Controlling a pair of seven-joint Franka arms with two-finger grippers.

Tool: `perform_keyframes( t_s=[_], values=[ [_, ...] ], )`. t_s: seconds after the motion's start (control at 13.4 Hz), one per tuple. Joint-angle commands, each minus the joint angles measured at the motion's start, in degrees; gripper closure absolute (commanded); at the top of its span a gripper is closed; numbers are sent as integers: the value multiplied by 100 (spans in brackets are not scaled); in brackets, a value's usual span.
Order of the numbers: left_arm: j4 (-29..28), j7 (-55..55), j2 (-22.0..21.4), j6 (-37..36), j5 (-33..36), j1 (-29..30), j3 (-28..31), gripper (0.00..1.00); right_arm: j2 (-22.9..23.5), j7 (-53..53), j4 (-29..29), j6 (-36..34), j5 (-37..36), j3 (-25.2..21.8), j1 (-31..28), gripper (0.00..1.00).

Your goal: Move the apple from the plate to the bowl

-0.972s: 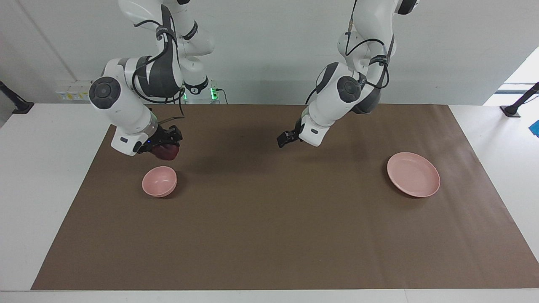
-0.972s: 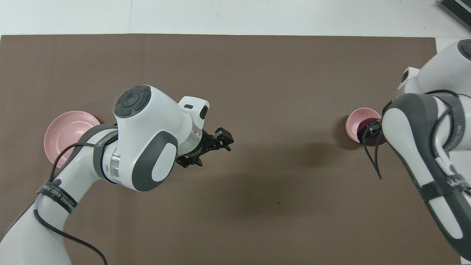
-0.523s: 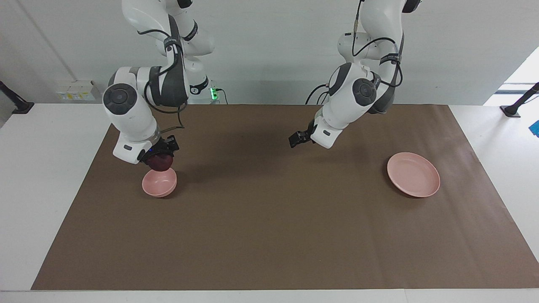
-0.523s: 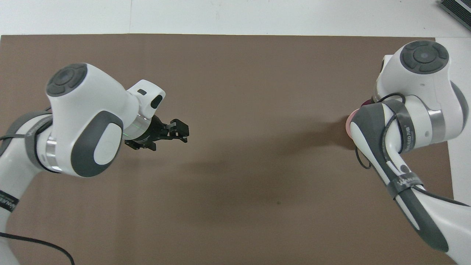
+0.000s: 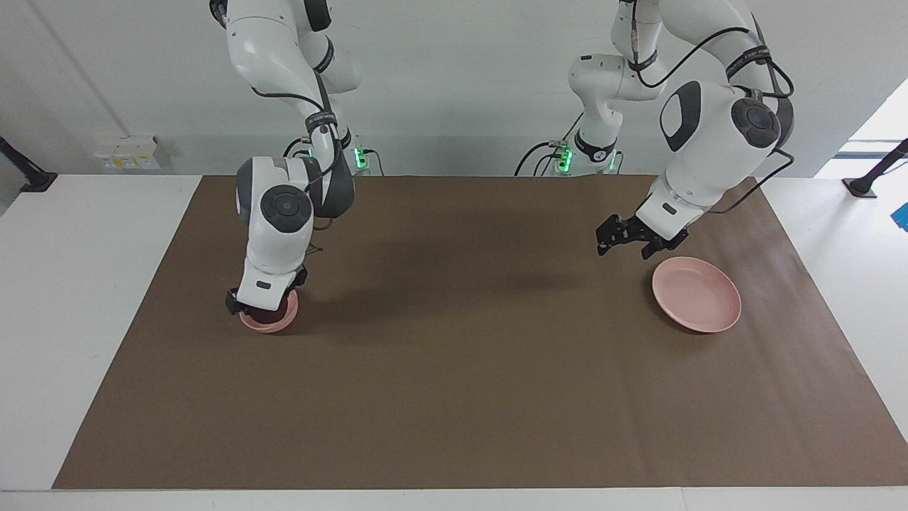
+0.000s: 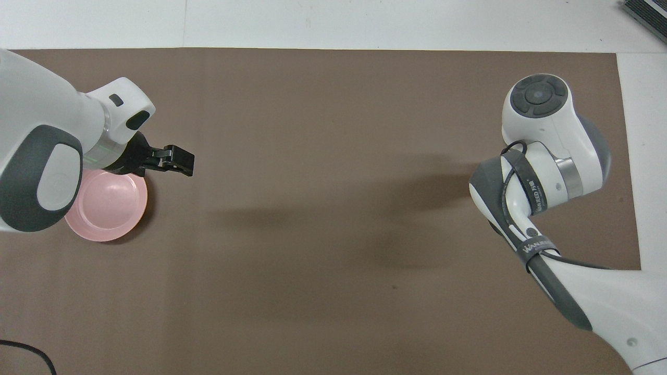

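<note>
The right tool (image 5: 259, 306) is just above the small, deep, pale pink bowl (image 5: 273, 323), which sits on the brown paper mat (image 5: 454, 397) covering the white bench (image 5: 85, 284) toward the right arm's end. Its wrist hides most of the bowl's mouth, and in the overhead view the arm covers the bowl wholly. A dark sliver under the tool looks like the small, dark red apple (image 5: 268, 310), so I judge the fruit to be just above the bowl, clamped between the 2 fingertips, which are drawn together on it. Holding it this low makes sense: let go here, it should settle rather than bounce out.

The left tool (image 5: 624, 238) hangs with its jaws apart and empty, over the mat just beside the wide, shallow, pale pink plate (image 5: 699, 298). The plate's edge nearer the robots lies just under it, and the arm is moving.
</note>
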Motion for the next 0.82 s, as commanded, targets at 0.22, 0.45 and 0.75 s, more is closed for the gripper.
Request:
perform_keyframes(
  t_s=[0.22, 0.45, 0.75],
  values=[
    [230, 875, -70, -151, 247, 7, 701, 0, -173, -171, -497, 394, -115, 47, -196, 100],
    [257, 992, -219, -168, 247, 191, 922, 0, -253, -171, -735, 543, -98, 47, -231, 100],
    [493, 984, -421, -667, 274, 525, 896, 0, -253, -144, -823, 587, -36, 56, -275, 100]
  ],
)
